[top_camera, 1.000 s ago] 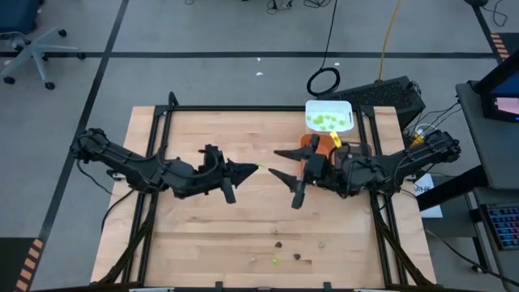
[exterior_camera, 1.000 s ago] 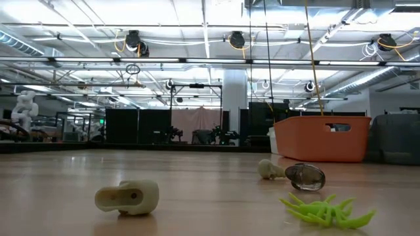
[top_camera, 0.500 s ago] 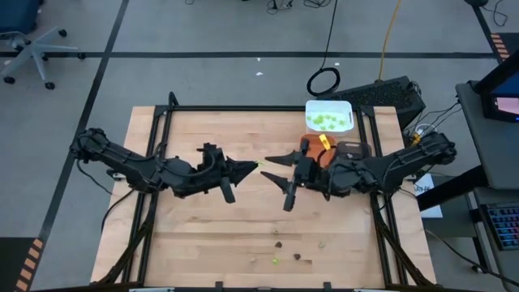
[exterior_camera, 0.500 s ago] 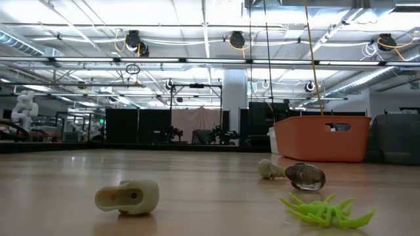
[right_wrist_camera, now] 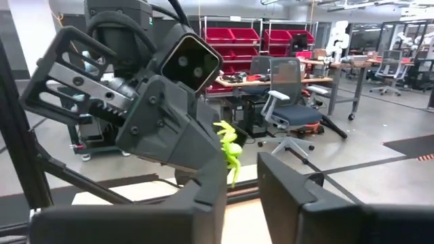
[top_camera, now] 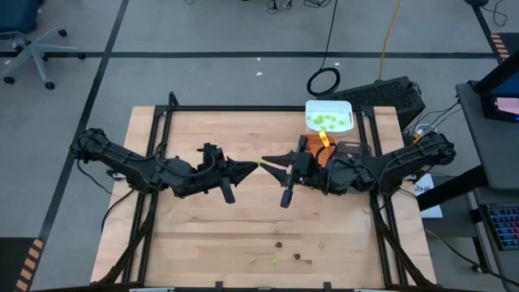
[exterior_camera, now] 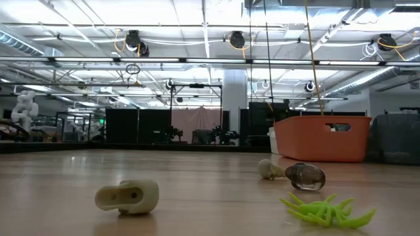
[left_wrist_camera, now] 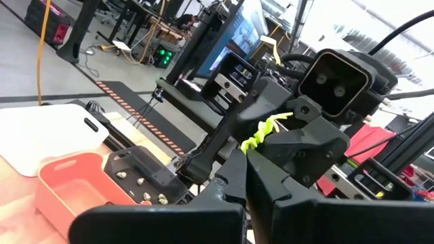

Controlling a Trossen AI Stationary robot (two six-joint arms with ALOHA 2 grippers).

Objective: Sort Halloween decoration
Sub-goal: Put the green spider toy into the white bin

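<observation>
I am holding my left claw [top_camera: 251,168] over the middle of the table [top_camera: 195,235], its jaws pressed together on a lime-green spider [top_camera: 259,163] right at the tips. From my left wrist the spider [left_wrist_camera: 265,131] is sticking up just past my fingers [left_wrist_camera: 224,193].

My right claw [top_camera: 268,165] is reaching in from the other side, nose to nose with the left one. From my right wrist I am seeing my two fingers [right_wrist_camera: 203,203] with a narrow gap between them. The spider [right_wrist_camera: 230,153] is hanging just beside one of them, at the mouth of that gap. I cannot tell whether I am touching it there.

Behind my right arm, the white tray [top_camera: 345,107] is carrying a heap of lime-green pieces [top_camera: 326,122]. The orange tray [top_camera: 327,154] is sitting just beside it, partly under my arm.

More loose pieces are lying near the table's front edge, well apart from both claws:
- a dark brown one [top_camera: 276,243]
- a beige one [top_camera: 322,242]
- a second green spider [top_camera: 274,261]

Low across the table, a beige piece [exterior_camera: 128,196] is lying alone. A green spider [exterior_camera: 325,210] is lying near a dark brown piece [exterior_camera: 306,176].
</observation>
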